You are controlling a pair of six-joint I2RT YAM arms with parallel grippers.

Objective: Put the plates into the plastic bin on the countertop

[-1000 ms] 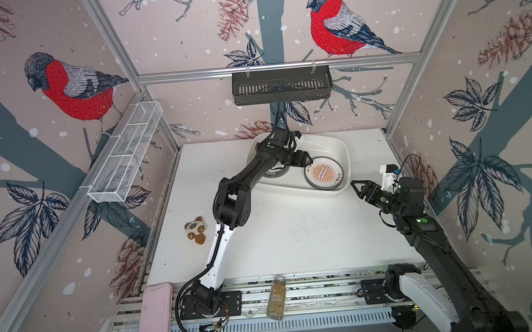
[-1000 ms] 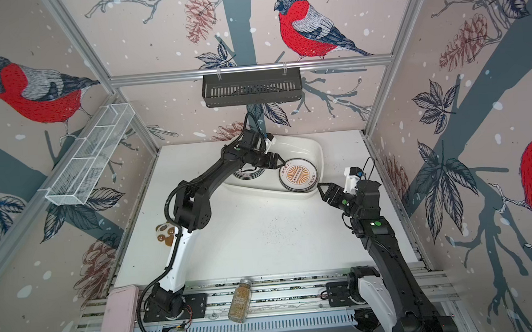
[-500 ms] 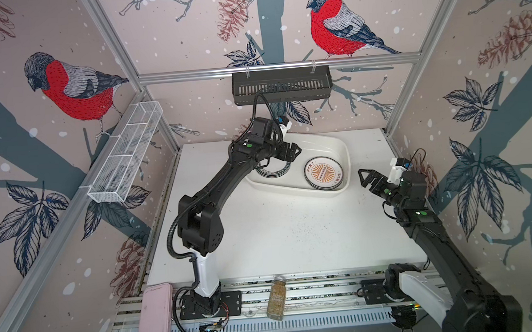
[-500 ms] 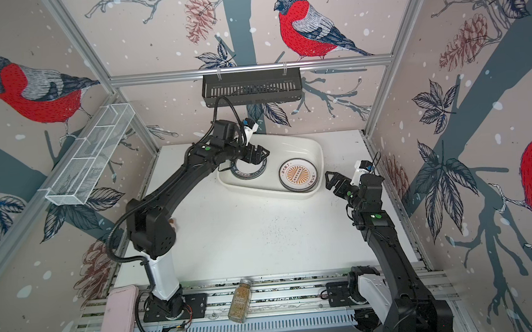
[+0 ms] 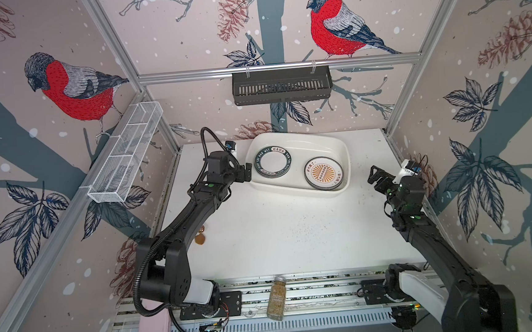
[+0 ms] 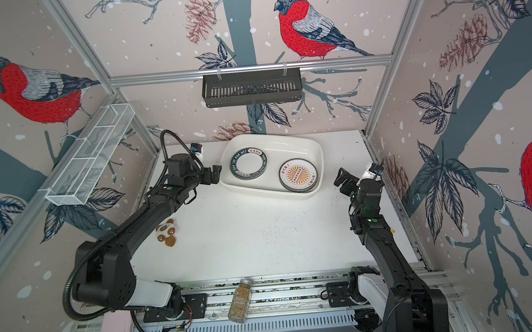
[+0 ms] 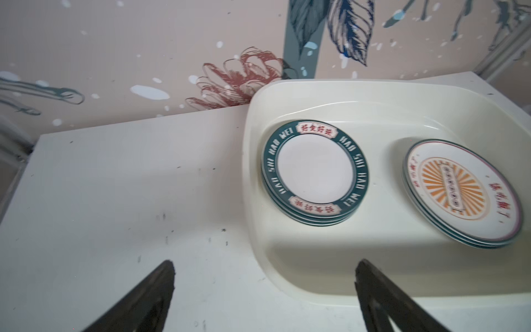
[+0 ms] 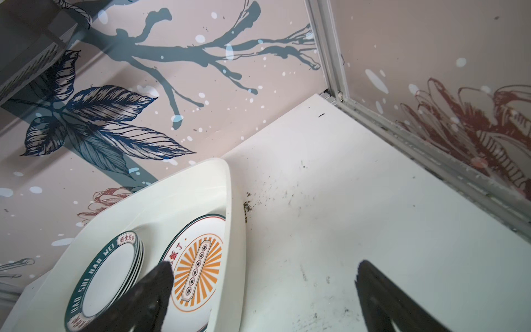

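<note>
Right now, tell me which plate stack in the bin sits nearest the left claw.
The stack topped by the green-rimmed plate, beside the left claw; the sunburst stack lies toward the right claw.

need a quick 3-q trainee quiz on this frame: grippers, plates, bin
1. True or false: the left gripper and the right gripper are both open and empty.
2. How many plate stacks sit in the bin? A) one B) two C) three
3. Fill in: the sunburst plate tops the stack nearer the ___ gripper.

Key: 1 true; 2 B; 3 right
</note>
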